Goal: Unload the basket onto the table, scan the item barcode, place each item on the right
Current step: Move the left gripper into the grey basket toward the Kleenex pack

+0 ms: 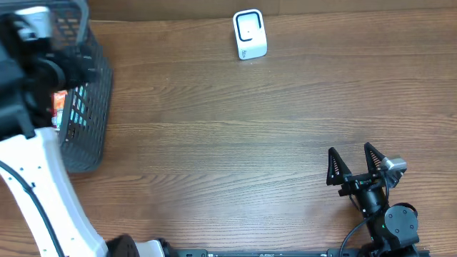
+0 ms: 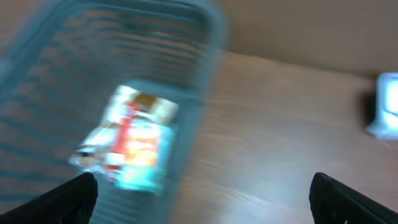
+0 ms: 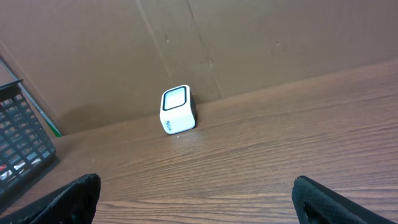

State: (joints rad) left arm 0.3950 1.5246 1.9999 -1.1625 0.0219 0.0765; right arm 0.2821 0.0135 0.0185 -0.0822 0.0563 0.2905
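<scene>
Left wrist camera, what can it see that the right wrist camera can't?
Only the left wrist view clearly shows a blurry red, white and teal packet lying inside the dark mesh basket. Only the right wrist view shows the small white box-shaped scanner whole and sharp, with its square window, and a thin green strip behind the basket. Both show the basket, the scanner (just a blurred piece at the left wrist view's right edge) and the brown wooden table.

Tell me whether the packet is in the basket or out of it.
In: the packet lies inside the mesh basket, visible through its wall, though blurred.
</scene>
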